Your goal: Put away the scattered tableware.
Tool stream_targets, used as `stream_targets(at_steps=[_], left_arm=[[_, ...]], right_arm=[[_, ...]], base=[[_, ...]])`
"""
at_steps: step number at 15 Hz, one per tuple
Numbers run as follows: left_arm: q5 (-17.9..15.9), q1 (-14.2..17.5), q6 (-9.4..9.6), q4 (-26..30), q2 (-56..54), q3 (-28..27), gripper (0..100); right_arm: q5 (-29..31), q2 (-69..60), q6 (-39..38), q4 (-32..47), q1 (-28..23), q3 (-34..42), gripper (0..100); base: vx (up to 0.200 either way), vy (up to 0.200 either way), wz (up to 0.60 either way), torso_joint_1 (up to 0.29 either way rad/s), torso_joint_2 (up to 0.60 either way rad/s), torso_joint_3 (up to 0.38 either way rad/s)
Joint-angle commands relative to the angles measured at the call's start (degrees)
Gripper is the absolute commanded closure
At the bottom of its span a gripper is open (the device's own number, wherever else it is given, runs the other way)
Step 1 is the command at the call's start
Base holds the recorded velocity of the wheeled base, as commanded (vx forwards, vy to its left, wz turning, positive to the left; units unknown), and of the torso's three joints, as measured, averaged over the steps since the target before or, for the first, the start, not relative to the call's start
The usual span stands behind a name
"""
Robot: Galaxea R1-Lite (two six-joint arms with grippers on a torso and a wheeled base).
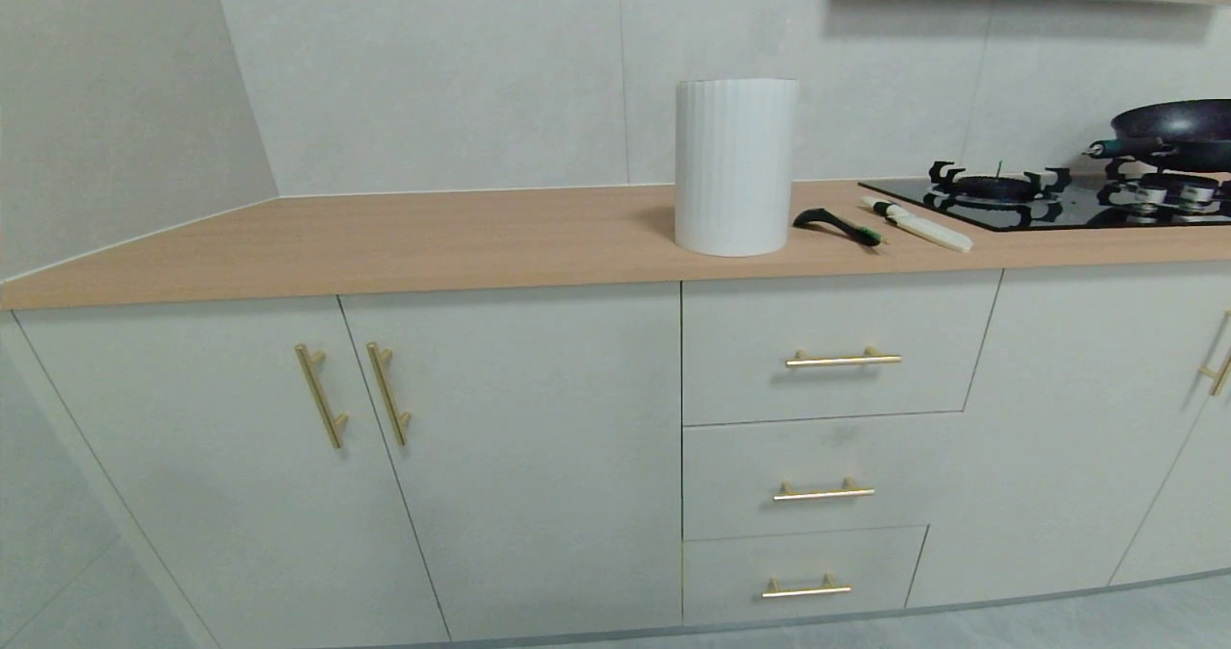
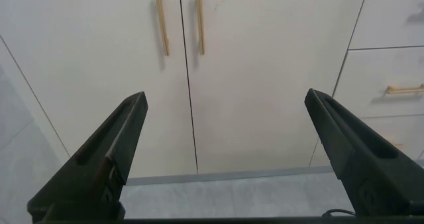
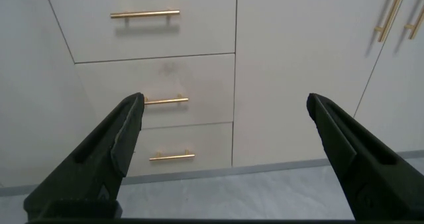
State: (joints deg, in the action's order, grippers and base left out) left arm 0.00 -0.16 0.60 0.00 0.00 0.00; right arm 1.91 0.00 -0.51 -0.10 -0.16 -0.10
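left pincer [image 2: 225, 97], right pincer [image 3: 224, 98] agape; canister [image 1: 736, 166] on counter [image 1: 385, 236]

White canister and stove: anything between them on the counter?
Head view: two utensils lie between the white canister and the stove, a black-handled tool and a white utensil.
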Motion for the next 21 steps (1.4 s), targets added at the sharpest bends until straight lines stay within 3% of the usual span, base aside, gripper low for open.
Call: stream_targets(at_steps=[1, 15, 16, 17, 19, 21], left_arm=[[0.0, 0.0, 0.02, 0.0, 0.0, 0.0, 0], [0.0, 0.1, -0.07, 0.0, 0.0, 0.0, 0], [0.0, 0.0, -0.07, 0.0, 0.0, 0.0, 0], [0.0, 0.1, -0.07, 0.0, 0.0, 0.0, 0], [0.0, 0.0, -0.07, 0.0, 0.0, 0.0, 0], [0.0, 0.0, -0.07, 0.0, 0.0, 0.0, 0]], right_arm=[[0.0, 0.1, 0.0, 0.0, 0.0, 0.0, 0], [-2.0, 0.2, 2.4, -0.4, 0.1, -2.3, 0], [-7.3, 3.9, -2.2, 0.7, 1.3, -10.4, 0], [-10.2, 7.9, -2.4, 1.4, 2.3, -13.0, 0], [-15.5, 21.2, -2.4, 1.5, 4.9, -15.5, 0], [-16.2, 32.4, -2.3, 0.9, 6.0, -17.3, 0]], base=[[0.000, 0.000, 0.00, 0.000, 0.00, 0.000], [0.000, 0.000, 0.00, 0.000, 0.00, 0.000], [0.000, 0.000, 0.00, 0.000, 0.00, 0.000], [0.000, 0.000, 0.00, 0.000, 0.00, 0.000], [0.000, 0.000, 0.00, 0.000, 0.00, 0.000], [0.000, 0.000, 0.00, 0.000, 0.00, 0.000]])
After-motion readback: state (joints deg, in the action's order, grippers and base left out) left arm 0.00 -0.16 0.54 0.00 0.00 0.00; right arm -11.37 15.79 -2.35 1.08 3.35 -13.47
